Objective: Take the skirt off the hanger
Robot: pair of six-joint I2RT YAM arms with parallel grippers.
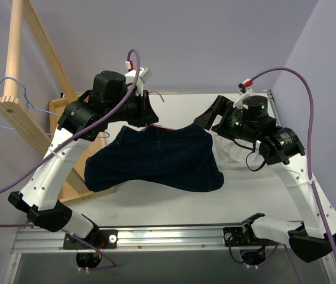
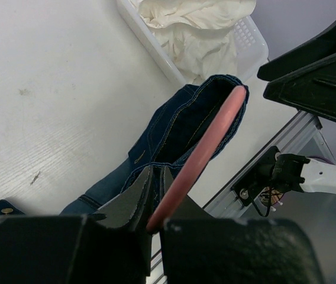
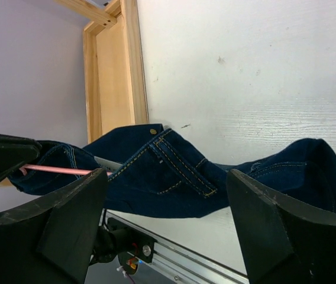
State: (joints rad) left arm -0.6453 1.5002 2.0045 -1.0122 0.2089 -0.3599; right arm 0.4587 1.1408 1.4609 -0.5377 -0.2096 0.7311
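L end effector pinches pink hanger; R end effector spread; blue hanger: top view only.

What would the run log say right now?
left gripper: shut on pink hanger | right gripper: open, facing denim garment | white skirt: in basket

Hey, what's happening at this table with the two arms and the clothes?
Two robot arms are working on a dark denim garment held over the table, with a pink hanger inside it. The left tool pinches the hanger's wire; the right tool is open, facing the denim and gripping nothing. A white skirt lies crumpled in a white basket.
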